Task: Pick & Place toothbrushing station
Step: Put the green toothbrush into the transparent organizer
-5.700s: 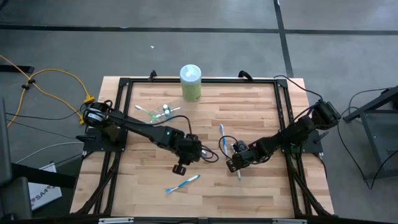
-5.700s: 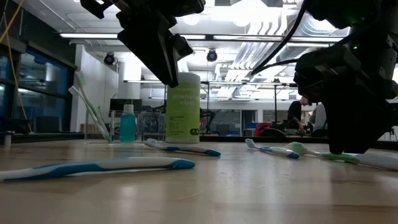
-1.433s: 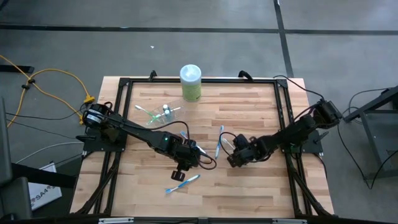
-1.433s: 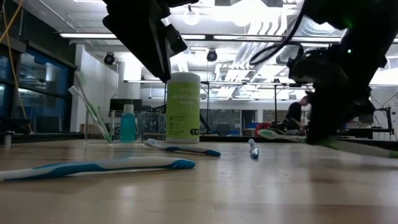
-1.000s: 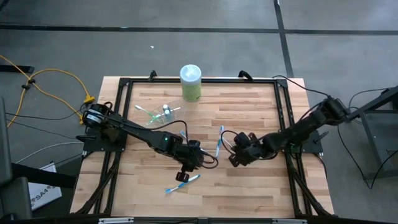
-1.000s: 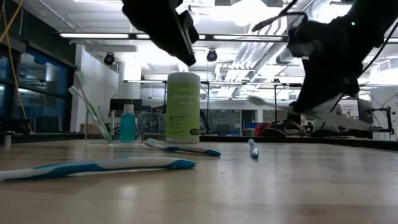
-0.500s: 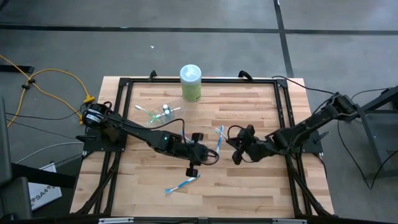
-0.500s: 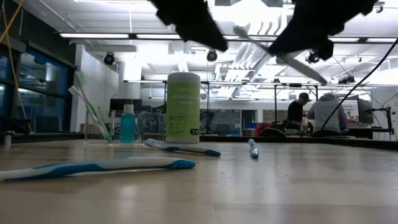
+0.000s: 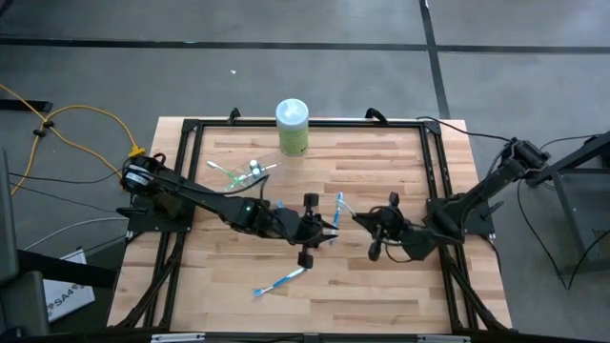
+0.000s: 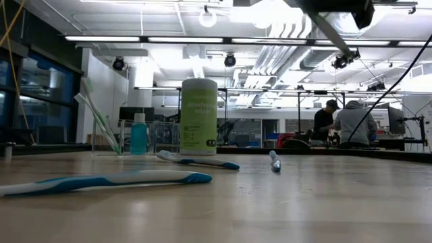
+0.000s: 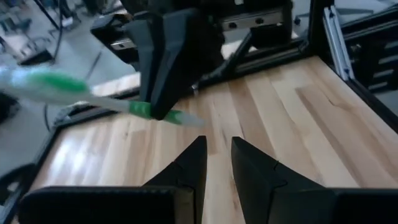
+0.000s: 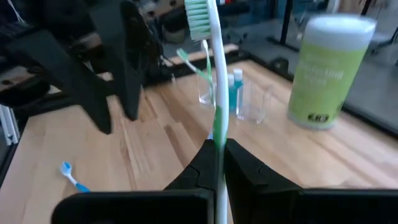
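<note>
Green canister (image 10: pixel 198 116), label print too blurred.

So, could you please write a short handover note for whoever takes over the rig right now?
Right gripper: shut on a green toothbrush, lifted above mid-table.
Left gripper: open, empty, facing the right gripper, fingers just short of the brush.
Clear cup: far left of the table, two green brushes in it; a green canister stands at the far edge.
Loose on the table: three blue brushes, one mid-table, one by the cup, one at the near edge.
Still to do: pass or place the held brush, then collect the loose ones.
</note>
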